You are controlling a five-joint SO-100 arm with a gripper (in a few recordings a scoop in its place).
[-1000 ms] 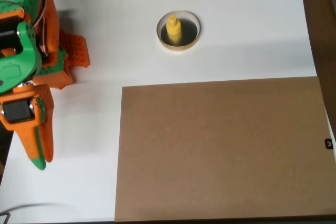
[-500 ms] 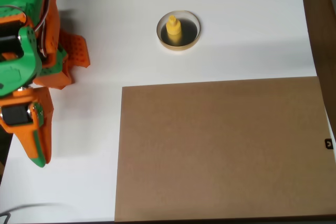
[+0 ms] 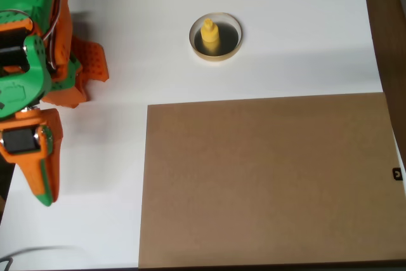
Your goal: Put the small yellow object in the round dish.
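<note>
One brown board point(image 3: 266, 179) covers much of the white table point(image 3: 304, 30) — the round dish point(image 3: 216, 37) beyond it holds the small yellow object point(image 3: 209, 35), upright. Orange-and-green gripper point(image 3: 43, 185) sits at the left edge, fingers together and empty.

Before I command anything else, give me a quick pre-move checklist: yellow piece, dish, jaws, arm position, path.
1. Small yellow object inside the round dish: ok, it stands upright on the dark inside.
2. Dish flat on the white table, apart from the brown board: ok.
3. Gripper away from the dish: ok, it sits at the left edge of the overhead view, pointing down the picture.
4. Jaws empty: ok, nothing shows between them; they look closed together.
5. Space between arm and dish free of other things: ok.
6. Object touching the dish rim: no, there is space around it.
</note>
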